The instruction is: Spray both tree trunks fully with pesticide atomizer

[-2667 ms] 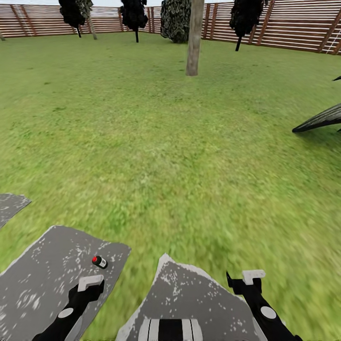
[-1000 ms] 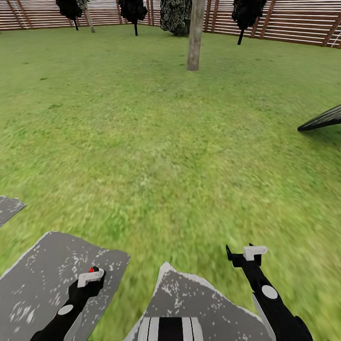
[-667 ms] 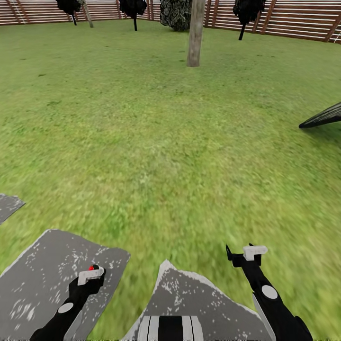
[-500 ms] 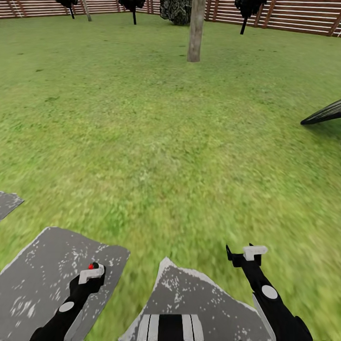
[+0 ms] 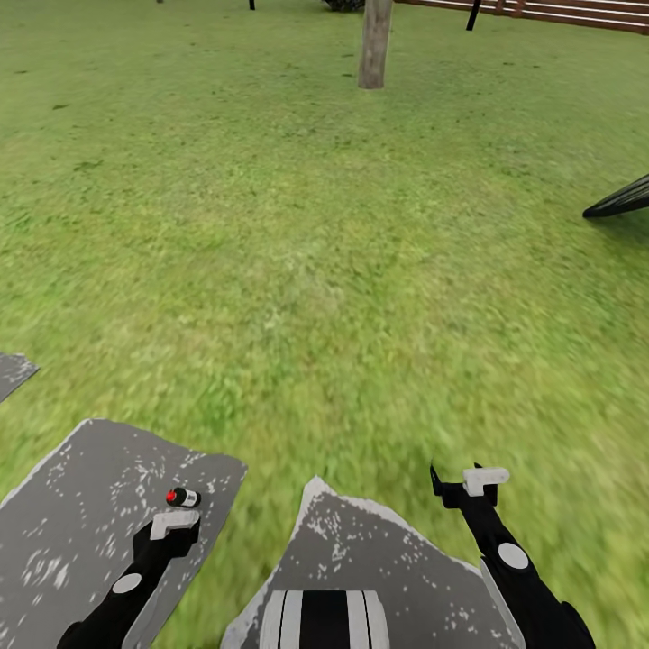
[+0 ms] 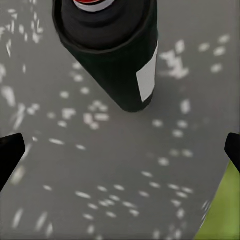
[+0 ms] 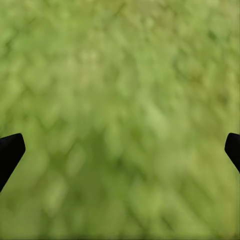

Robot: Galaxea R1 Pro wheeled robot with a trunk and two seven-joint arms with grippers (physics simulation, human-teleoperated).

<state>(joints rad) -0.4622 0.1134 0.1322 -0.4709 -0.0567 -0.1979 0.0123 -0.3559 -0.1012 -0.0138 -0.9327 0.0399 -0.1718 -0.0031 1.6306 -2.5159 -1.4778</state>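
Note:
The pesticide atomizer (image 5: 182, 497), a small dark bottle with a red cap and a white label, lies on a grey stepping stone (image 5: 81, 532), not on the grass. My left gripper (image 5: 174, 523) hovers just short of it, open. In the left wrist view the atomizer (image 6: 115, 50) lies beyond the gripper (image 6: 120, 155), whose black fingertips (image 6: 10, 150) stand wide apart with only stone between them. My right gripper (image 5: 469, 482) hangs open over the lawn (image 7: 120, 115). One tree trunk (image 5: 374, 45) stands far ahead on the grass, its foliage out of view.
A second stepping stone (image 5: 379, 559) lies under my base and a third stone (image 5: 11, 371) at the left edge. A dark striped leaf (image 5: 622, 196) reaches in from the right. The reddish-brown fence (image 5: 577, 11) runs along the far right. Open lawn (image 5: 297, 252) stretches ahead.
The head view has tilted downward, so the fence and far trees have mostly slid out at the top. My left gripper has drawn back a little and the atomizer now shows whole beyond it.

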